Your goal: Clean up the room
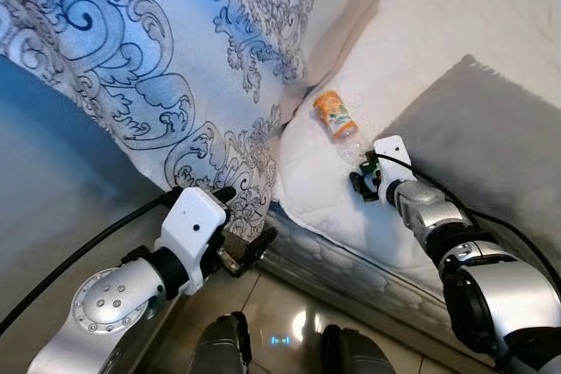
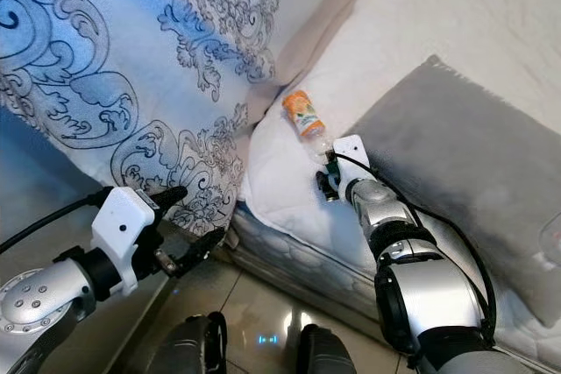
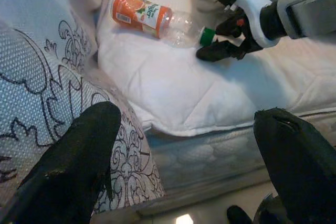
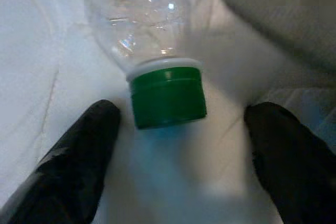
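Plastic bottle point(image 1: 338, 122) lay on its side on the white bed point(image 1: 324, 190), orange label, green cap point(image 4: 167, 97) toward right gripper point(image 4: 178, 145), fingers apart either side of cap, not touching; left gripper point(image 1: 241, 229) low beside patterned pillow point(image 1: 166, 67), fingers apart, empty

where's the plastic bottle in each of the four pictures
Left eye view: bottle lies on the white bedding, right of centre, just beyond the right gripper.
Right eye view: centre, same spot, beside the grey pillow.
Left wrist view: top, lying on its side, orange label away from the right gripper.
Right wrist view: top centre, clear neck close up.
Shared landmark: its green cap, nearest the right gripper.
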### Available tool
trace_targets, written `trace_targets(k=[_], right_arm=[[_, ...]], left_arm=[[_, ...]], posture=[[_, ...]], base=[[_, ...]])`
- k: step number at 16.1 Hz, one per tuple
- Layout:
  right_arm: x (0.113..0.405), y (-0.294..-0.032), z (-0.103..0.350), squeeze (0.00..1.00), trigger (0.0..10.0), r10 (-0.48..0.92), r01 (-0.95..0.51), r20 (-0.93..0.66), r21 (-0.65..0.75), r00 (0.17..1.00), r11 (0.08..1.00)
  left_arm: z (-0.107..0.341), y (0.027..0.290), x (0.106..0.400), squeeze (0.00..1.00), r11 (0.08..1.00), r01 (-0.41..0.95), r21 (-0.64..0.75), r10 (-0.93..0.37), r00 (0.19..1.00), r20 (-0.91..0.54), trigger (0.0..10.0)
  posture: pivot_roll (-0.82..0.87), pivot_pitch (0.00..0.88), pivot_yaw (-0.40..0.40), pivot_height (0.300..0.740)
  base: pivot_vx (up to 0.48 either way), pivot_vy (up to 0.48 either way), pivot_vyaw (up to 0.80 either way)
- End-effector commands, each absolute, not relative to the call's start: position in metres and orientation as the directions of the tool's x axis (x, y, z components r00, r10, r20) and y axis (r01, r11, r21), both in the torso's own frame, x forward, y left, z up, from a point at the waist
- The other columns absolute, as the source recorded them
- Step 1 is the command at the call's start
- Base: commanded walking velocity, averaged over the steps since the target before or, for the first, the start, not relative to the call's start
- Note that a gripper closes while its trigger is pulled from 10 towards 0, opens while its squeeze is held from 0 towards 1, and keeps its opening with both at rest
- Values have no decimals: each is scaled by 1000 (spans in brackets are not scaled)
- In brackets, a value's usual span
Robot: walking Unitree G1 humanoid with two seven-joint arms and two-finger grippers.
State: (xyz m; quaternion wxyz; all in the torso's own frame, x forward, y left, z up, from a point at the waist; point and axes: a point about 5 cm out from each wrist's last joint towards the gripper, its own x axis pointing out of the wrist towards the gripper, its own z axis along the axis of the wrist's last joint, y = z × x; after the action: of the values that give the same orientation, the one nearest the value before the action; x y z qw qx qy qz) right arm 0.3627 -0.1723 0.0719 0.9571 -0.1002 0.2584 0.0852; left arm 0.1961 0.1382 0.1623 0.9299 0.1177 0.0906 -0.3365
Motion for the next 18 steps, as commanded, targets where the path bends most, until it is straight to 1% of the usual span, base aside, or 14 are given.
trace_targets(k=[1,3,6,9,18], right_arm=[[358,-172,65,0,0,118,-213,-530,-121,840,970],[359,-170,66,0,0,126,-212,-515,-112,848,971],[367,-163,79,0,0,140,-201,-432,-101,891,974],[370,-159,85,0,0,154,-198,-402,-70,903,978],[367,-157,79,0,0,166,-214,-415,-71,894,974]], left_arm=[[164,141,195,0,752,639,164,-595,764,-248,10000],[165,141,195,0,754,635,165,-592,767,-247,10000],[166,142,194,0,756,632,167,-588,769,-251,10000],[167,142,194,0,758,630,168,-585,771,-252,10000],[165,141,194,0,749,642,163,-595,761,-260,10000]], posture=[[217,279,13,740],[219,277,12,740],[218,277,10,740],[221,275,9,740],[221,252,7,740]], base=[[0,0,0],[0,0,0],[0,0,0],[0,0,0],[0,0,0]])
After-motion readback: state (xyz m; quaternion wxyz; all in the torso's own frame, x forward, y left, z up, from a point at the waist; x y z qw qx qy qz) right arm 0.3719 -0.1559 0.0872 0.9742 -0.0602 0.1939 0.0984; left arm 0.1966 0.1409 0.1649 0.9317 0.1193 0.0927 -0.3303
